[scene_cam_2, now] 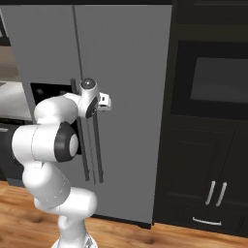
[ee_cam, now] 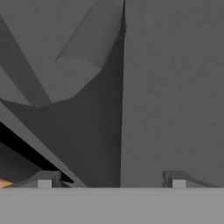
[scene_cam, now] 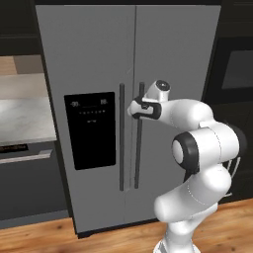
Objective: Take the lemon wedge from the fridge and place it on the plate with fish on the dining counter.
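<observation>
1. The fridge (scene_cam: pixel 99 74) stands upright against the wall, a tall grey two-door unit with a flat matte face, and both doors are shut.
2. A thin vertical seam runs down between the doors; two long dark handles hang beside it, the left-door handle (scene_cam: pixel 121 143) and the right-door handle (scene_cam: pixel 139 148), close to each other and parallel.
3. A black dispenser panel (scene_cam: pixel 90 129) sits in the left door, with a row of faint pale marks near its top.
4. The fridge's foot meets a wooden floor (scene_cam: pixel 59 237).
5. The pincer (scene_cam: pixel 132 109) is at the upper part of the right-door handle, level with the top of the dispenser panel, with the white wrist reaching in from the right.
6. In the right base view the pincer's end is hidden behind the wrist (scene_cam_2: pixel 92 101), which sits against the handles (scene_cam_2: pixel 97 150).
7. In the hand view the two dark fingertips (ee_cam: pixel 43 178) stand well apart at the bottom, with grey door surface and a vertical dark edge between them; they look wide open and no contact with the handle can be made out, so whether anything is gripped cannot be told.
8. Left of the fridge lies a pale marble-look table (scene_cam: pixel 24 118) above dark cabinets.
9. To the fridge's right stands a dark cabinet column with a built-in oven (scene_cam_2: pixel 218 80) and lower doors with light handles (scene_cam_2: pixel 216 193).
</observation>
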You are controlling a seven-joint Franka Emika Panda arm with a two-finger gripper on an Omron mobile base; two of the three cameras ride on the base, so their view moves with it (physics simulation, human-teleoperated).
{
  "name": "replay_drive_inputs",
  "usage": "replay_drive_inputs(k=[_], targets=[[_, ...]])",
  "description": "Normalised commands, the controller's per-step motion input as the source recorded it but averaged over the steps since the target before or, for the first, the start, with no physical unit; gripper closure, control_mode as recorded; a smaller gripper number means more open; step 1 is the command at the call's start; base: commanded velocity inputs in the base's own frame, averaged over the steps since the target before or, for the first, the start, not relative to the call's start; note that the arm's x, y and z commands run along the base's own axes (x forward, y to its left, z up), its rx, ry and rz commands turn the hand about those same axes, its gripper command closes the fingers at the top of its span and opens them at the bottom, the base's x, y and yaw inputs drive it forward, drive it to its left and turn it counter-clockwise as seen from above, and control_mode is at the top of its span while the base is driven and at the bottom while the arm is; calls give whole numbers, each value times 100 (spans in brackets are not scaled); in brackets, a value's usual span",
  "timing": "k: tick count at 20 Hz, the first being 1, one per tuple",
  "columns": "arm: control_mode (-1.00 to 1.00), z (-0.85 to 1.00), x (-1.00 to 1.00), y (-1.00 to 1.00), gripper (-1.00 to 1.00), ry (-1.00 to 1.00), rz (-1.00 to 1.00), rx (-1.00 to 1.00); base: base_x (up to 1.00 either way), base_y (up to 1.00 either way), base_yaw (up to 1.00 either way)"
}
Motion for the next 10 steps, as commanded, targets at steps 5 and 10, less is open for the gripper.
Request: replay_drive_inputs(k=[5, 10], targets=[[-100, -2, 6, 0, 100, 0, 0, 0, 0, 0, 0], [-100, 0, 0, 0, 100, 0, 0, 0, 0, 0, 0]])
